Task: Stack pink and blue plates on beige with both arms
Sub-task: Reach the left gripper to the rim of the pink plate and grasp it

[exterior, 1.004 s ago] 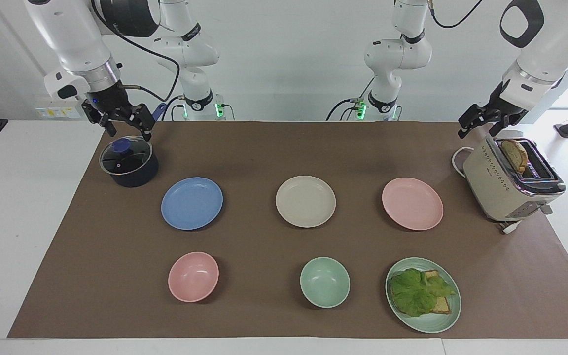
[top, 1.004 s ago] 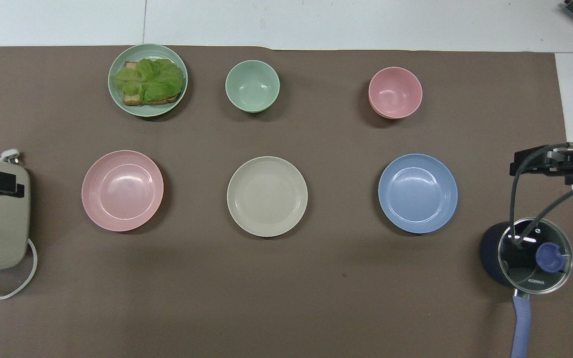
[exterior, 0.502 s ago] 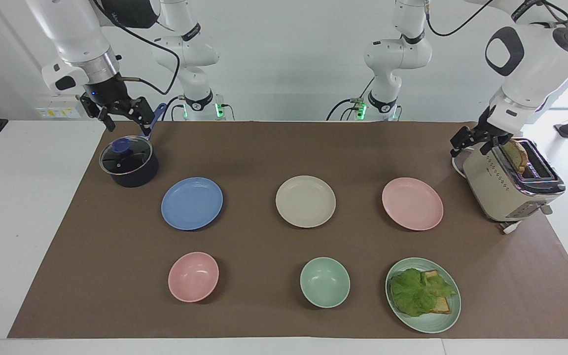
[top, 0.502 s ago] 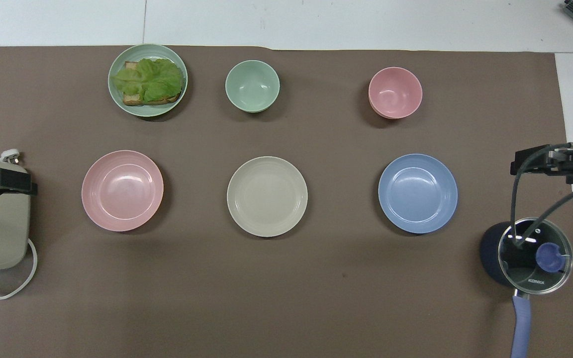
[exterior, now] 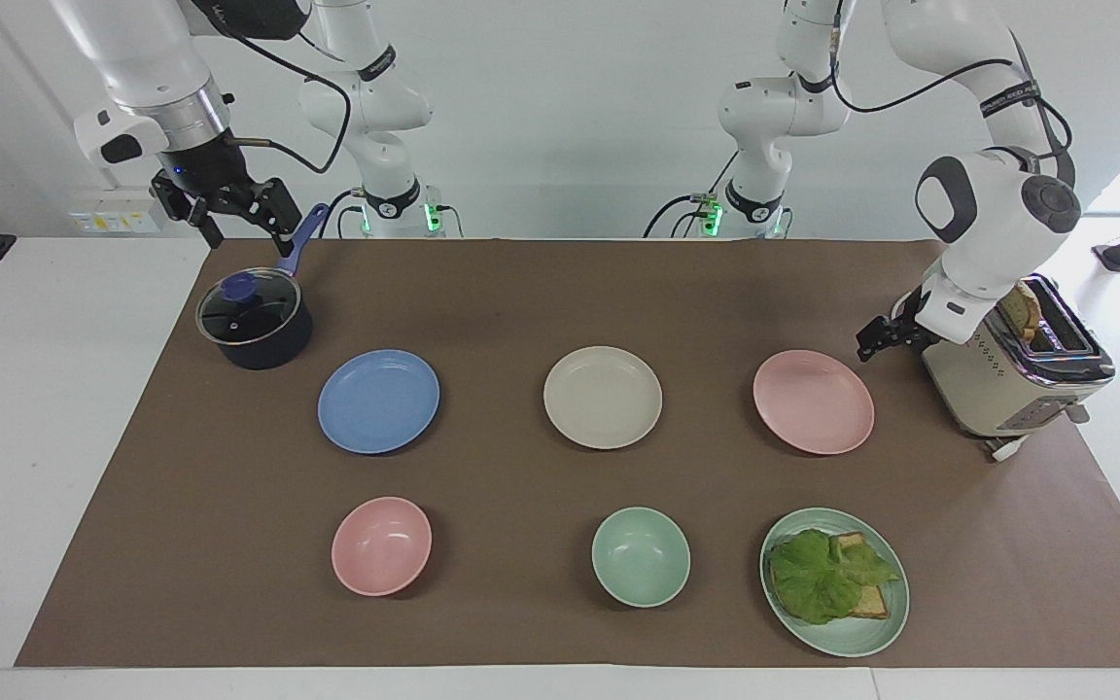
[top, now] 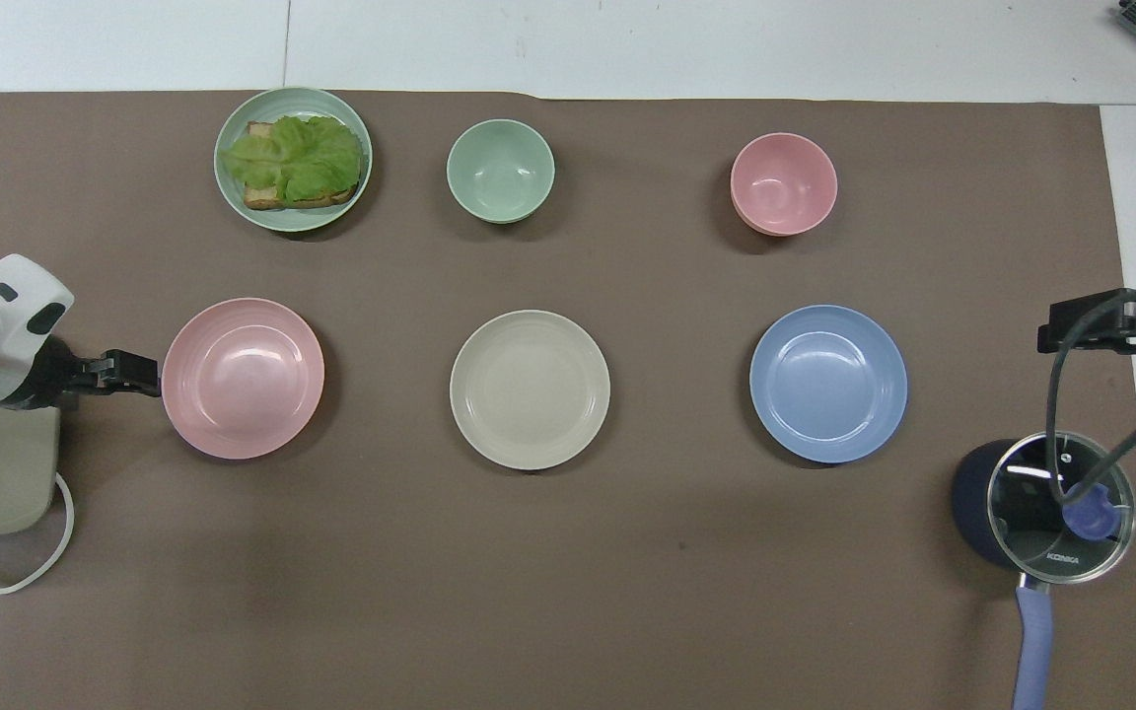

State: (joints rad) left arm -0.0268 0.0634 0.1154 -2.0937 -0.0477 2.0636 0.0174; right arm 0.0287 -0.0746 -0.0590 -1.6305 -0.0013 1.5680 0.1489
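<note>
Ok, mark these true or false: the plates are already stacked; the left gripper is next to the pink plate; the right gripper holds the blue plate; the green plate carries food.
1. Plates already stacked: false. The pink plate, blue plate and beige plate lie apart in a row.
2. Left gripper next to the pink plate: true.
3. Right gripper holds the blue plate: false. It is open and empty above the pot.
4. Green plate carries food: true, lettuce on toast.
</note>
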